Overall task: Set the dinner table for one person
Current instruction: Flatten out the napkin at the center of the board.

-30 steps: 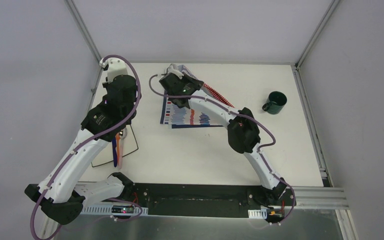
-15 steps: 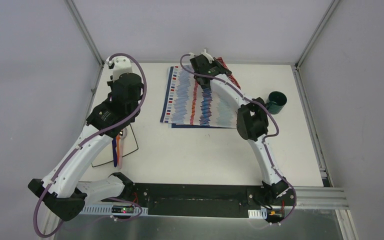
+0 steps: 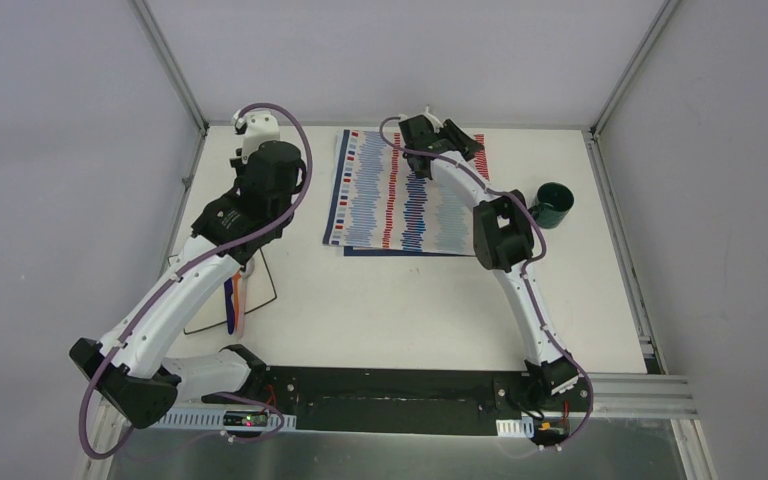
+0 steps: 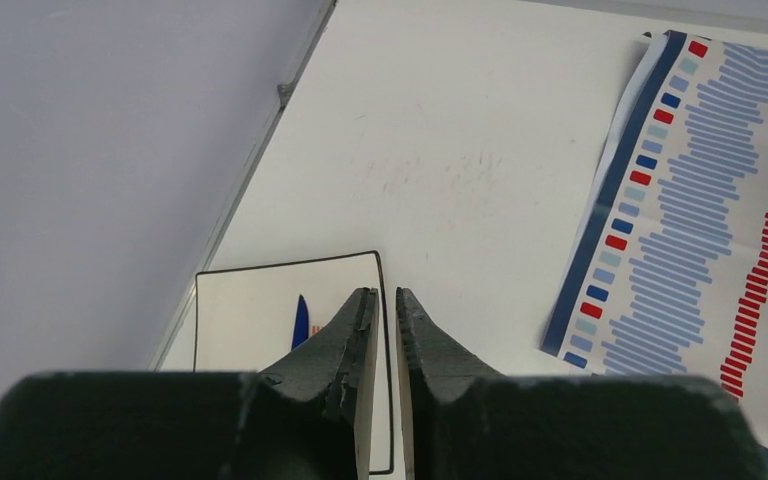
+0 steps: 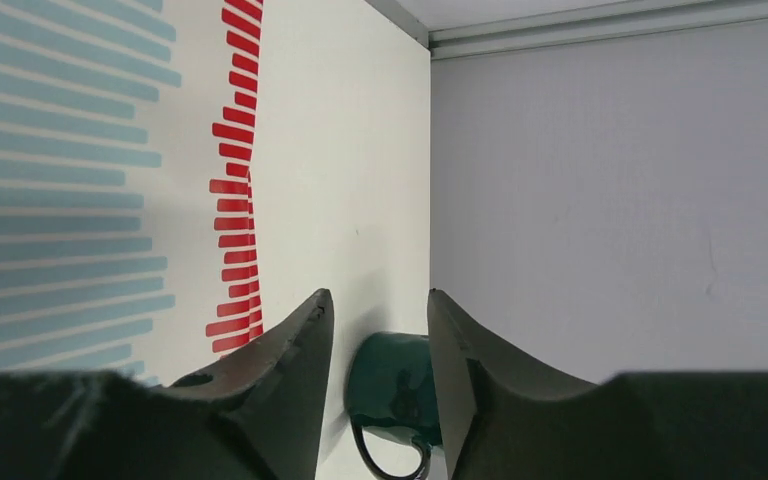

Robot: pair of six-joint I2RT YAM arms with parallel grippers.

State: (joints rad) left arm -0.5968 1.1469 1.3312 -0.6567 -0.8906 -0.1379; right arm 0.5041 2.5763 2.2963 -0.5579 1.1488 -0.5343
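The matte-white rectangular dinner table (image 3: 400,300), edged by grey aluminium rails (image 3: 615,215), is lying beneath both arms. A red-blue-white striped cloth (image 3: 400,200) is lying spread at its far middle. A white, black-rimmed square plate (image 4: 250,310) is sitting near the left edge. A dark green mug (image 3: 552,204) is standing by the right rail. The right gripper (image 5: 378,295) is hovering over the cloth's far right corner, jaws apart and empty. The left gripper (image 4: 385,300) is hanging near the plate's far edge, jaws nearly together, holding nothing.
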